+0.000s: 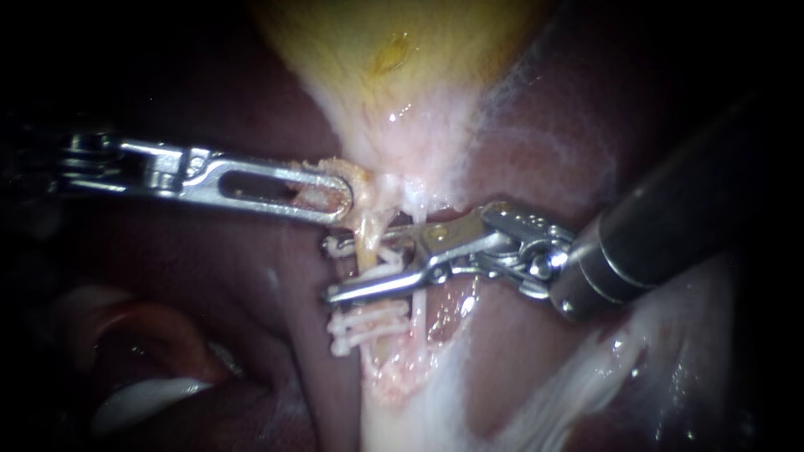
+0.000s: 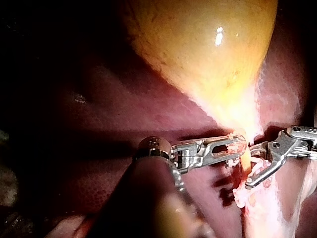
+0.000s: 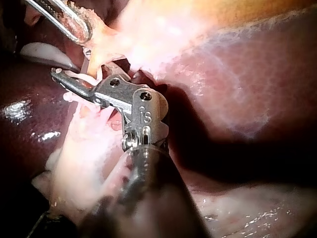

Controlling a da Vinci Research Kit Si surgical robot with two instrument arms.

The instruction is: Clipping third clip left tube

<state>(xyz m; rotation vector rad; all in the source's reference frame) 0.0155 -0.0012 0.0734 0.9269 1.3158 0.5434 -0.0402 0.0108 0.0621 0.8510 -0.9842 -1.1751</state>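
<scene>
Endoscope view is showing your right instrument [image 1: 331, 269] with its jaws standing apart, one on each side of the tube [image 1: 367, 238], which is running down from the gallbladder [image 1: 394, 67] across the liver [image 1: 251, 285]. A white clip [image 1: 364, 261] is lying across the tube between those jaws, above two lower clips [image 1: 368, 328] sitting on the tube. Whether the white clip is latched cannot be told. Your left instrument [image 1: 339, 197] is clenching tissue [image 1: 356, 180] at the gallbladder's neck, just above the tube, and seems to be holding it stretched.

Judging by its look, the tube is going to be soft, wet and slippery, and thin enough to tear if dragged sideways. You are best taking it square across the bare stretch between the held tissue and the lower clips, with both jaw tips passing beyond its far edge, and squeezing without tugging.
</scene>
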